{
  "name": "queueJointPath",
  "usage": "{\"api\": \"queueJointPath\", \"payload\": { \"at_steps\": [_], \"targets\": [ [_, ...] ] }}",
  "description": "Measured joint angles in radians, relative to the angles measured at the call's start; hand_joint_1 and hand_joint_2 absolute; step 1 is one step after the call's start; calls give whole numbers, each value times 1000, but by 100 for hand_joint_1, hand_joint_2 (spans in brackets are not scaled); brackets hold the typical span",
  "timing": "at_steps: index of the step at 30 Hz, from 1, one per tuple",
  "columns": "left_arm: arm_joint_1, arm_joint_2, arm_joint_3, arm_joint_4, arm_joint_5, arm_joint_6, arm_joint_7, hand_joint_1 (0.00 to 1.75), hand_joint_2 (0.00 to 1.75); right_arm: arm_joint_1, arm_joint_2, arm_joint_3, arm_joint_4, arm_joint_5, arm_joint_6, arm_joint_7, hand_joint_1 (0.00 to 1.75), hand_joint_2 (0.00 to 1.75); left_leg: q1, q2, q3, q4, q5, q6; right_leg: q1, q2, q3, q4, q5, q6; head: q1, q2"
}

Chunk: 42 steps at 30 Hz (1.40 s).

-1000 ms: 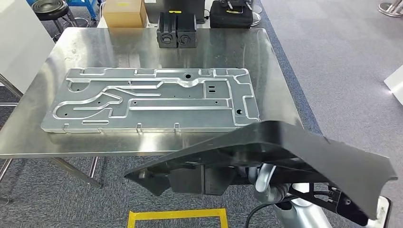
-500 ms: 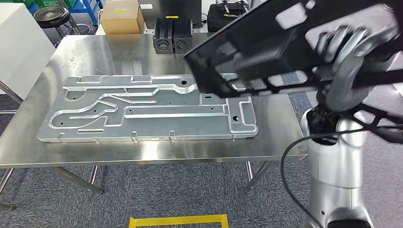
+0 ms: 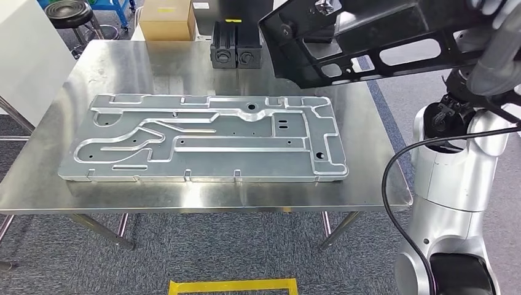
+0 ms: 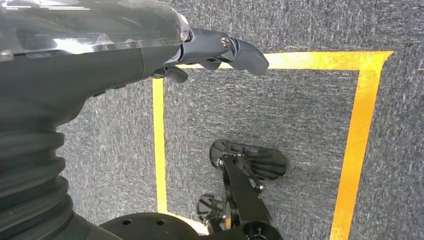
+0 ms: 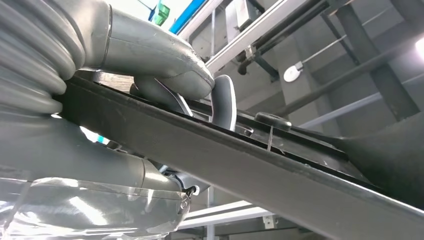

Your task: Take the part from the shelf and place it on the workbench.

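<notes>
From the head view I see my right arm [image 3: 458, 178] raised high at the right side of the scene, its silver body rising from below and its right hand [image 3: 499, 55] near the upper right corner. That hand holds a large black part [image 3: 368, 37], a flat moulded panel with oval cut-outs, tilted in the air above the far right corner of the steel counter [image 3: 153, 64] and not touching it. In the right wrist view the thick grey thumb [image 5: 160, 65] lies on one face of the panel's edge while other fingers [image 5: 150, 177] press from the opposite face, so the fingers are clamped on the part. On the counter lies a long machined aluminium plate [image 3: 203, 138] with grooves, flat and lengthwise. At the far edge of the counter stand two black blocks [image 3: 236, 46], side by side, with a cardboard box [image 3: 167, 19] beyond and to their left. My left hand [image 4: 200, 50] hangs down over grey carpet marked with yellow tape [image 4: 362, 145]; its dark fingers are loosely extended, slightly apart and hold nothing.
</notes>
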<state>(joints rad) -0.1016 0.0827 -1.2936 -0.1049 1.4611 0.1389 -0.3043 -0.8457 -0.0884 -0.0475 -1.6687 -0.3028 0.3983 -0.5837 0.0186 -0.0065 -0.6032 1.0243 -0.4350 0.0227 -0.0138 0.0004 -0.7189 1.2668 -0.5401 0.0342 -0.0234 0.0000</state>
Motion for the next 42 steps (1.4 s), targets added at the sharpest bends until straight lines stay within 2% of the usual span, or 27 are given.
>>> {"api": "queueJointPath", "payload": {
  "at_steps": [2, 3, 4, 6, 8, 10, 12, 13, 14, 15, 17, 19, 20, 22, 24, 25, 27, 28, 29, 30, 32, 33, 34, 36, 39, 40, 42],
  "targets": [
    [-1, -1, 0, 0, 0, 0, 0, 0, 175, -10, -1, -2, 2, 0, 0, 0, 175, 175, -2, -1, 4, 0, -2, -3, 4, 0, 62, -139, 75, -11, 0, 0],
    [-1, -1, 0, 0, 0, 0, 0, 0, 175, -15, -2, -2, 3, 0, -1, 0, 175, 175, -4, -2, 5, 0, -4, -6, 7, 0, 88, -199, 97, -16, 0, 0],
    [-2, -2, 0, 0, 0, 0, 0, 0, 175, -19, -3, -3, 4, 1, -1, 0, 175, 175, -5, -2, 4, 0, -4, -10, 10, 1, 104, -236, 107, -20, 0, 0],
    [-1, -2, 0, 0, 0, 0, 0, 0, 175, -23, -4, -3, 6, 9, -7, 3, 175, 175, -6, -2, 5, -3, -4, -20, 13, 1, 108, -252, 106, -26, 0, 0],
    [-2, -2, 0, 0, 0, 0, 0, 0, 175, -26, -6, -2, 10, 41, -21, 11, 175, 175, -6, -1, 4, 4, -14, -31, 8, 0, 115, -261, 110, -36, 0, 0],
    [-2, -2, -1, 0, 0, 0, 1, 0, 175, -30, -9, 5, 20, 111, -49, 20, 175, 175, -6, 0, -26, 76, -58, -38, 2, -3, 122, -271, 113, -45, 0, 0],
    [-1, -2, -4, 0, 0, 0, 3, 0, 175, -31, -13, 26, 47, 220, -97, 26, 175, 175, -5, 0, -87, 211, -119, -42, 4, -3, 123, -271, 112, -50, 0, 0],
    [0, -2, -6, 0, 0, -1, 3, 0, 175, -31, -17, 44, 70, 288, -130, 30, 175, 175, -4, 0, -113, 262, -133, -44, 5, -2, 123, -271, 112, -50, 0, 0],
    [0, -2, -9, 0, 0, -3, 2, 0, 175, -32, -19, 69, 100, 361, -169, 38, 175, 175, -4, 0, -122, 280, -129, -45, 5, -1, 124, -270, 111, -51, 0, 0],
    [-1, -1, -13, 0, 0, -6, 2, 0, 175, -36, -22, 98, 135, 434, -210, 52, 175, 175, -4, 1, -112, 254, -105, -45, 5, 1, 124, -268, 111, -50, 0, 0],
    [-5, 1, -21, 0, 0, -10, -1, 0, 175, -56, -25, 170, 224, 579, -298, 92, 175, 175, -5, 3, -52, 120, -36, -41, 5, 4, 125, -263, 108, -47, 0, 0],
    [-9, 2, -27, 0, 0, -14, -3, 0, 175, -98, -17, 259, 344, 739, -380, 158, 175, 175, -7, 4, -9, 15, -1, -33, 9, 7, 121, -255, 106, -40, 0, 0],
    [-11, 2, -28, 0, 0, -15, -2, 0, 175, -131, 7, 317, 428, 853, -420, 220, 175, 175, -9, 5, -3, -3, 0, -28, 11, 10, 118, -252, 106, -36, 0, 0],
    [-15, 0, -27, 0, 0, -15, -1, 0, 175, -201, 90, 454, 625, 1121, -489, 367, 175, 175, -10, 11, 0, -8, 5, -20, 11, 16, 112, -251, 107, -28, 0, 0],
    [-24, -2, -25, -1, 0, -14, -1, 0, 175, -239, 174, 580, 797, 1322, -532, 446, 175, 175, -6, 15, 5, -16, 12, -9, 8, 15, 98, -222, 86, -21, 0, 0],
    [-29, -3, -25, -1, 0, -14, -1, 0, 175, -248, 206, 626, 863, 1363, -542, 452, 175, 175, -3, 13, 6, -20, 16, -4, 7, 10, 78, -177, 60, -17, 0, 0],
    [-28, -4, -24, -1, 0, -13, -1, 0, 175, -266, 249, 680, 962, 1365, -552, 446, 175, 175, -2, 2, 4, -20, 17, -1, 2, 5, 14, -39, -3, -12, 0, 0],
    [-24, -4, -24, -1, 0, -14, -1, 0, 175, -276, 261, 697, 999, 1352, -554, 443, 175, 175, -2, -4, 4, -20, 16, -1, 1, 5, -16, 19, -20, -10, 0, 0],
    [-19, -4, -24, -1, 0, -14, -1, 0, 175, -284, 270, 710, 1029, 1344, -553, 440, 175, 175, -2, -8, 4, -19, 15, -3, 0, 5, -33, 44, -17, -9, 0, 0],
    [-15, -4, -24, -1, 0, -14, -1, 0, 175, -292, 277, 722, 1055, 1341, -553, 437, 175, 175, -2, -12, 5, -18, 13, -5, 0, 4, -32, 28, 5, -11, 0, 0],
    [-12, -6, -24, -1, 0, -16, -1, 0, 175, -307, 289, 739, 1092, 1342, -549, 438, 175, 175, -2, -16, 8, -15, 8, -11, 3, 4, 19, -105, 83, -20, 0, 0],
    [-11, -7, -24, -1, 0, -18, -1, 0, 175, -315, 294, 746, 1107, 1346, -546, 441, 175, 175, -3, -16, 7, -13, 6, -15, 7, 3, 48, -174, 112, -27, 0, 0],
    [-11, -8, -24, -1, 0, -19, -2, 0, 175, -323, 300, 752, 1122, 1350, -543, 447, 175, 175, -4, -16, 6, -12, 3, -19, 12, 3, 68, -222, 129, -32, 0, 0],
    [-11, -9, -25, -1, 0, -23, -2, 0, 175, -332, 310, 765, 1150, 1363, -536, 465, 175, 175, -4, -13, 4, -13, 2, -29, 19, 4, 77, -247, 131, -38, 0, 0],
    [-12, -9, -27, -1, 0, -23, -1, 0, 175, -337, 317, 778, 1186, 1388, -529, 493, 175, 175, -4, -11, 3, 0, -14, -44, 12, 3, 88, -263, 135, -52, 0, 0],
    [-12, -10, -29, -1, 0, -23, -1, 0, 175, -339, 320, 780, 1197, 1397, -523, 501, 175, 175, -4, -9, -12, 35, -36, -48, 9, 2, 93, -269, 137, -57, 0, 0],
    [-12, -11, -32, -1, 0, -23, 0, 0, 175, -342, 325, 785, 1220, 1411, -507, 514, 175, 175, -1, -5, -70, 161, -98, -53, 10, 0, 97, -272, 137, -63, -1, 0]
  ]
}}
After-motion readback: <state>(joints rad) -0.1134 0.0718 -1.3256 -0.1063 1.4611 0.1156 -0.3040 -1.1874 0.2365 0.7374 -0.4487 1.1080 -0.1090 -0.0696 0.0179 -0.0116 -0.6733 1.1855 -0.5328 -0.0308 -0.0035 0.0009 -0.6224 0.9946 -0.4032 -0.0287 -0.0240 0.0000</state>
